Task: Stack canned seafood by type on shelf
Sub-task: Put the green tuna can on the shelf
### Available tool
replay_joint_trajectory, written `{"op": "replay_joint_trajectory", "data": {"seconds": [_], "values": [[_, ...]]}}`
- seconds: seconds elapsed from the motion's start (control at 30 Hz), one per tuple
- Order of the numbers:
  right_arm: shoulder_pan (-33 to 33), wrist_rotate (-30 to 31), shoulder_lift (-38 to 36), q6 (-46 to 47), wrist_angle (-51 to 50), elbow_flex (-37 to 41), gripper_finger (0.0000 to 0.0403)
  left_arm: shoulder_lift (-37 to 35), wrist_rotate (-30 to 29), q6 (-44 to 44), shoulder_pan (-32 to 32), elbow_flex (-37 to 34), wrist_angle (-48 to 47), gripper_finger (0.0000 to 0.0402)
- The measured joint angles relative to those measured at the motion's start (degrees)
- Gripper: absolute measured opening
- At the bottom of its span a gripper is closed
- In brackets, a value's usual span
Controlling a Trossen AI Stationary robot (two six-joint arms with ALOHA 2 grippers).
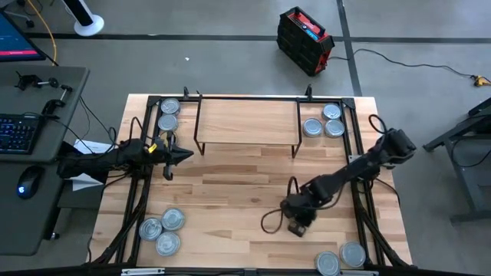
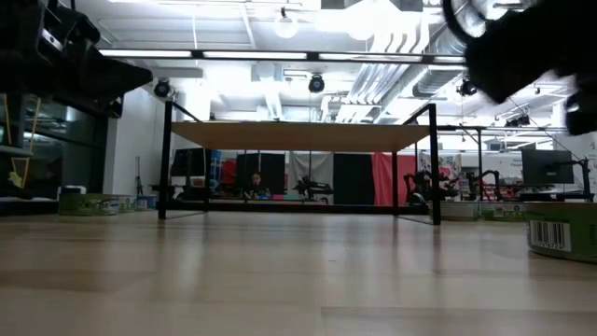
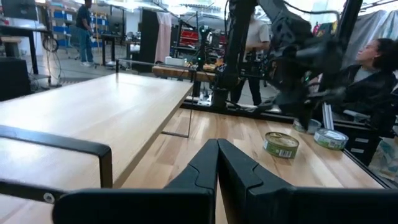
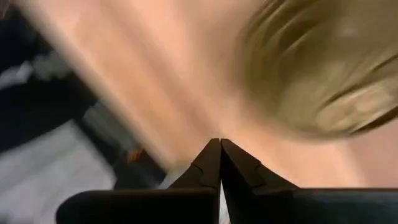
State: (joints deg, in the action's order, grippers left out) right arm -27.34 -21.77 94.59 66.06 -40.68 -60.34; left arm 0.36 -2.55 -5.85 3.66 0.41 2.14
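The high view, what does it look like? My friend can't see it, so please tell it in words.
From above, a bare wooden shelf stands at the far side of a wooden table, with silver-lidded tins clustered near all four corners. The left gripper and the right gripper both hover shut over the table, holding nothing.

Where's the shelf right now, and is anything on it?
In the high view the shelf stands at the table's far edge, centred between the tins at far left and the tins at far right; its top is bare.

Left pincer [image 1: 182, 156] shut at table's left; right pincer [image 1: 295, 225] shut, low near the front.
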Motion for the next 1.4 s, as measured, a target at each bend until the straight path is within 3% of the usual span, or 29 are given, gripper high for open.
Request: {"op": "replay_joint_trajectory", "data": {"seconds": [0.17, 0.27, 0.47, 0.63, 0.7, 0.93, 1.13, 1.27, 1.4], "values": [[2.1, 12.0, -0.9, 0.6, -2.3, 0.0, 0.0000, 0.0, 0.0, -0.7, 0.0, 0.0, 1.4, 0.0001], [2.8, 12.7, -1.1, -2.0, -3.9, 0.0, 0.0000, 0.0, 0.1, -4.4, 0.0, 0.0, 2.4, 0.0001], [0.9, 12.2, -1.1, -4.1, -6.4, 0.0, 0.0000, 0.0, -0.8, -24.7, 0.0, 0.0, 12.5, 0.0001], [-1.5, 16.4, -1.1, -5.5, -6.4, 0.0, 0.0000, 1.9, 8.6, -24.1, -2.6, 0.2, 19.9, 0.0001], [-1.8, 17.0, -1.1, -7.2, -5.8, 0.0, 0.0000, 4.1, 9.2, -24.6, -4.1, 1.8, 19.5, 0.0001], [-1.1, 18.6, -1.1, -14.8, -6.0, 0.1, 0.0000, 21.1, 8.4, -22.4, -8.6, 13.0, 15.4, 0.0001], [-0.4, 18.6, -1.0, -17.0, -7.1, 0.1, 0.0000, 40.1, 5.5, -22.6, -8.8, 27.8, 3.1, 0.0001], [-0.9, 18.4, -1.1, -17.5, -6.7, 0.9, 0.0000, 47.6, 5.5, -27.1, -8.8, 36.5, -4.7, 0.0001], [-1.0, 14.4, -1.0, -19.2, -2.0, 4.0, 0.0000, 52.5, 5.3, -27.1, -8.8, 39.6, -4.8, 0.0001]]}}
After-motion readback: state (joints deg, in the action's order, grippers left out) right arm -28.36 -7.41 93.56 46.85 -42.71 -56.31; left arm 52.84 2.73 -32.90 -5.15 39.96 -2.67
